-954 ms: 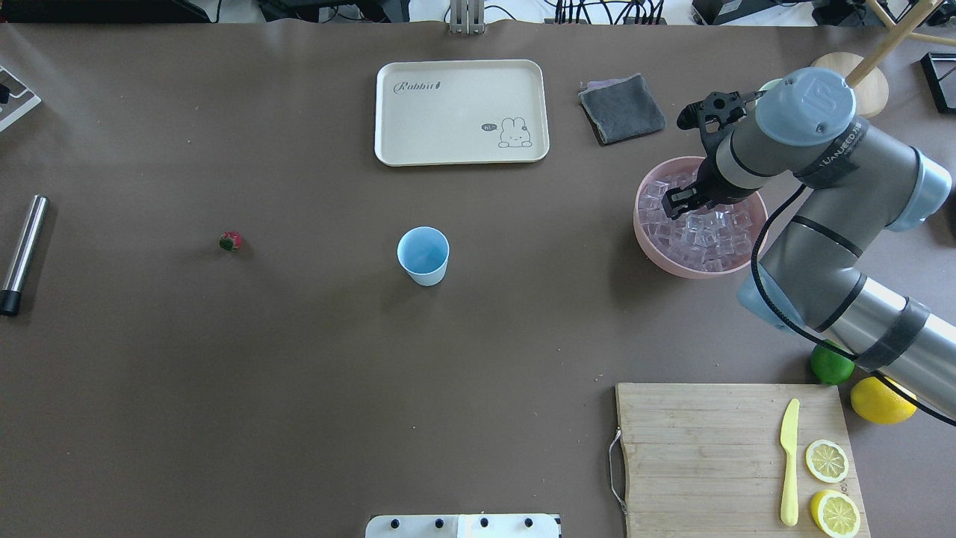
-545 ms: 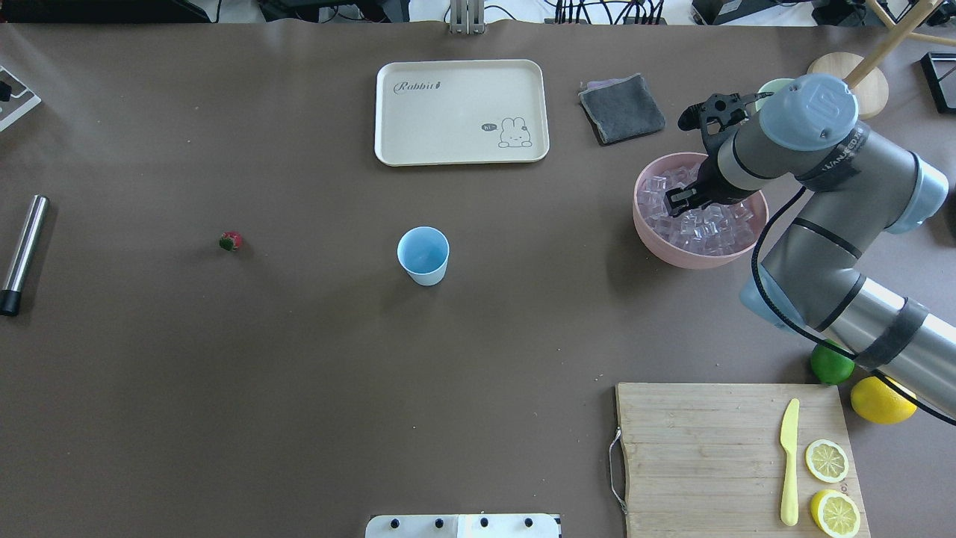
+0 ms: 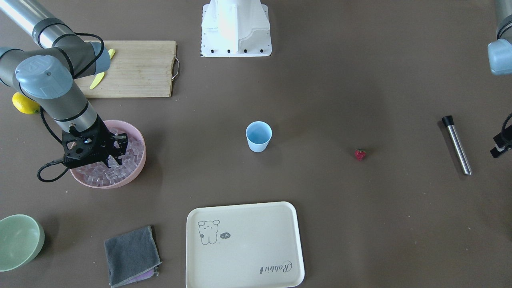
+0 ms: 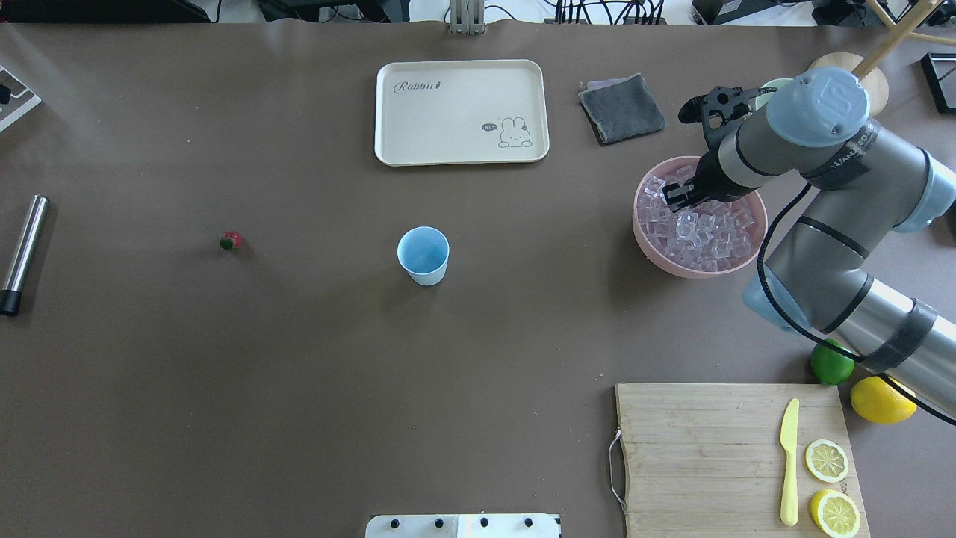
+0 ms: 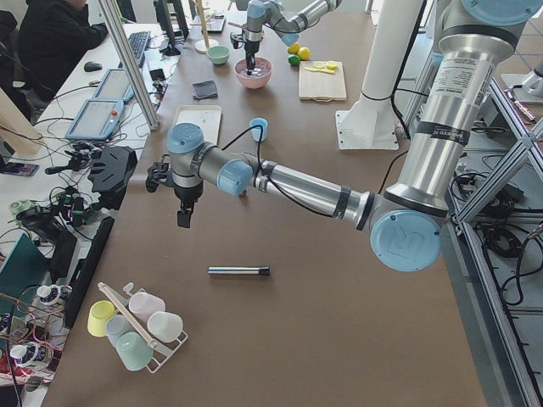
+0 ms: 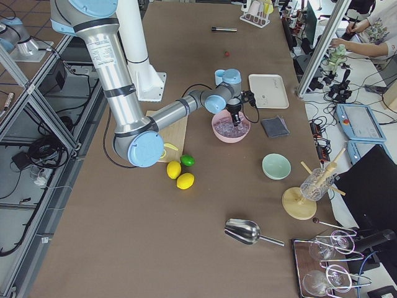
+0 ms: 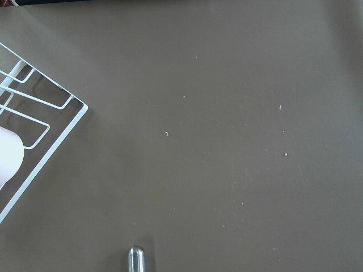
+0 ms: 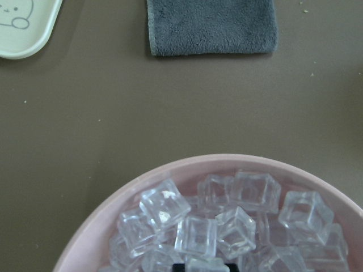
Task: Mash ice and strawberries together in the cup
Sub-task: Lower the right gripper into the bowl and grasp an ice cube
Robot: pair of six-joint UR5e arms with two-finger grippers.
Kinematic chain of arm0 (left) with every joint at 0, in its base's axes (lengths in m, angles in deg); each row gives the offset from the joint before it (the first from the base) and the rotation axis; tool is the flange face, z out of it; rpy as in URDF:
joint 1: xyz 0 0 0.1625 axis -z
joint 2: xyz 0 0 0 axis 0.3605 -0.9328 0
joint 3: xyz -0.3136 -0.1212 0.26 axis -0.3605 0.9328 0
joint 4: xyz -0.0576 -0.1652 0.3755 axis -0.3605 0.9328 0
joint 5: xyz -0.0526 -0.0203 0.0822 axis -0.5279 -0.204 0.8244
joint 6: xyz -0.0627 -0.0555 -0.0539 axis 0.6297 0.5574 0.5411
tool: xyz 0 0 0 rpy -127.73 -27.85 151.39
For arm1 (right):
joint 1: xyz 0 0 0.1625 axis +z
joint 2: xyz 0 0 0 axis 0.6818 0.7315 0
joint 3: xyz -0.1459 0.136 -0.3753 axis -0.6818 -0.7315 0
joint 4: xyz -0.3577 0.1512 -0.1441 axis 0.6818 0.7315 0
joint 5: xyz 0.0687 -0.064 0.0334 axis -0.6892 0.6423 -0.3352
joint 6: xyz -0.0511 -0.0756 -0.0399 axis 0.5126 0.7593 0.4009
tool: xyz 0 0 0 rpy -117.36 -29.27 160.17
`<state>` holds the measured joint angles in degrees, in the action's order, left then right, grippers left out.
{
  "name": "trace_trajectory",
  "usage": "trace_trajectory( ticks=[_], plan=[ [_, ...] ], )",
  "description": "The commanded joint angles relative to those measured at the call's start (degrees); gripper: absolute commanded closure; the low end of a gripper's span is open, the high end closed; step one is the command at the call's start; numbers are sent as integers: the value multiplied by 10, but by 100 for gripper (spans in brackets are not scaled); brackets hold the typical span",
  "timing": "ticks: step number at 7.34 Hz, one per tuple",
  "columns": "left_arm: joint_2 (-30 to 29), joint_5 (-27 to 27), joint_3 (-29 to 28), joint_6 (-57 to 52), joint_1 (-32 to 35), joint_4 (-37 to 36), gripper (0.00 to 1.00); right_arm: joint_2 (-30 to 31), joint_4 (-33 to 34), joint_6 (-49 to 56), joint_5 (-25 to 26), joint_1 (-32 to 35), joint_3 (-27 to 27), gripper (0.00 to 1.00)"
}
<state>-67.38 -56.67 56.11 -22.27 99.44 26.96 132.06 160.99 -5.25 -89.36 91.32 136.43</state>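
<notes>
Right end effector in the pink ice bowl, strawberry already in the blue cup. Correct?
No. Overhead view: the strawberry lies on the table, apart from the cup. The right end effector is in the pink bowl of ice.

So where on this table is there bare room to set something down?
The widest bare stretch runs from the cup toward the robot's base, bordered by the board. There is also room between strawberry and cup, and between cup and pink bowl. It is crowded on that side: the right gripper, cloth, lime and lemon.
</notes>
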Motion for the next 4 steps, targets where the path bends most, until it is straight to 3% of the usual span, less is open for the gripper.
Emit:
trace_trajectory(
  ticks=[1,2,4],
  plan=[
    [1,0,0,0,0,0,2,-12,73,-12,-23,12,49,100],
    [1,0,1,1,0,0,2,-39,112,-17,-23,12,64,100],
    [1,0,1,1,0,0,2,-130,139,-169,-14,-37,62,100]
  ],
)
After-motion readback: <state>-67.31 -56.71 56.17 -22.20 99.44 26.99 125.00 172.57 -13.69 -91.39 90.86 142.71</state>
